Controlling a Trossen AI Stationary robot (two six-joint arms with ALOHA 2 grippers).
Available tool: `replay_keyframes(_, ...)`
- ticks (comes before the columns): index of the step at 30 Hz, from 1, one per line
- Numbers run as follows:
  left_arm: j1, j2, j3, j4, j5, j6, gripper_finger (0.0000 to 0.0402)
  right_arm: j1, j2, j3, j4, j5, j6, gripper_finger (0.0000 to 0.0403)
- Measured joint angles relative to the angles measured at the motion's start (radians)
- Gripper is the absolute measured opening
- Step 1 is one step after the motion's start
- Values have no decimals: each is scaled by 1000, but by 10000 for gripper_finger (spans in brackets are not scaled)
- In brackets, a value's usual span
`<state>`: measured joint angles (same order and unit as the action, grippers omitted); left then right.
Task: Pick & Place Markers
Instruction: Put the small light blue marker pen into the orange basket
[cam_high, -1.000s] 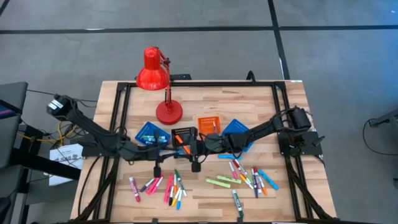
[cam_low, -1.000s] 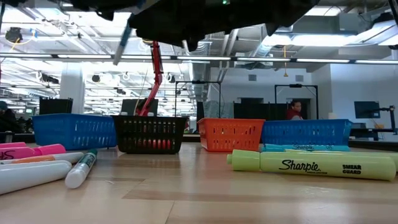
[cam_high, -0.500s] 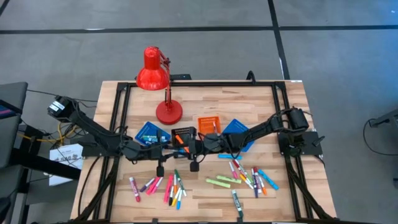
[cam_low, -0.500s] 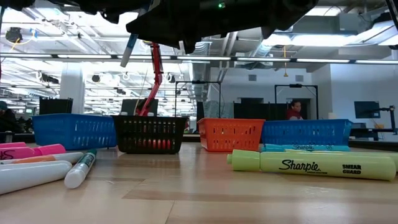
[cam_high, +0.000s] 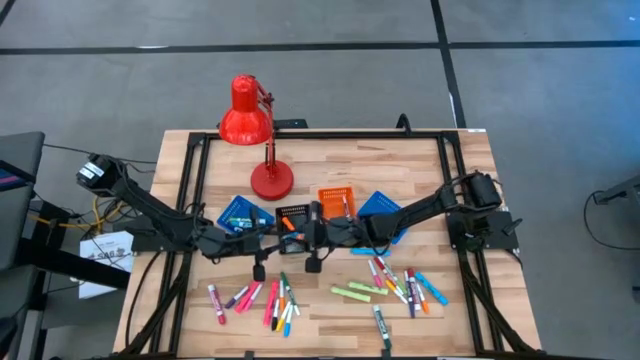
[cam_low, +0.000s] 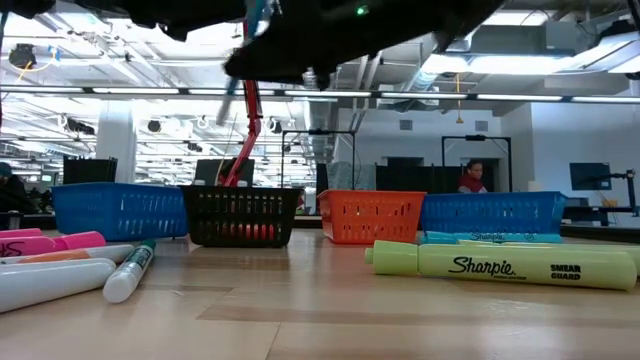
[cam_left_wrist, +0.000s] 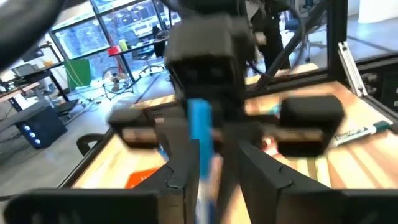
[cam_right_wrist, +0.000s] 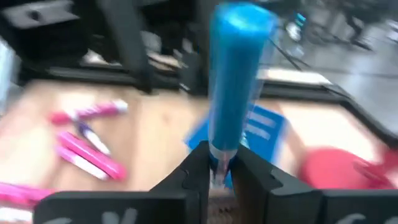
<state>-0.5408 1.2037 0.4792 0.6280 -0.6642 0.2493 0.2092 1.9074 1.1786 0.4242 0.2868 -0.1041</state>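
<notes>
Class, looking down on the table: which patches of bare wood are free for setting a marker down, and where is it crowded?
Free: the wood right of the red lamp, behind the trays, and the front corners. Crowded: the tray row under both arms, and the marker piles in front.

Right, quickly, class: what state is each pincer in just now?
Left pincer: at the blue marker, but its state cannot be told.
Right pincer: closed, holding the blue marker.

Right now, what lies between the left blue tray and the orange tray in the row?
The black tray stands between the left blue tray and the orange tray; the low view shows it clearly, with the red lamp base behind.
</notes>
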Motion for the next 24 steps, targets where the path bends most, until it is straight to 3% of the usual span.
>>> replay_keyframes(5,1,0,-18,-3,-28,-3,115,7,-157,0,-309,147,75,25)
replay_keyframes(12,0,0,-19,-6,-26,-54,116,-14,-292,-34,-788,292,505,44)
replay_keyframes(15,0,0,-19,-6,-24,-56,117,-39,-269,-69,-852,265,594,43)
replay_keyframes(20,0,0,-19,-6,-24,-56,117,-72,-212,-81,-836,144,594,34)
replay_keyframes(24,0,0,-18,0,-24,-56,116,-106,-193,-72,-834,50,579,68)
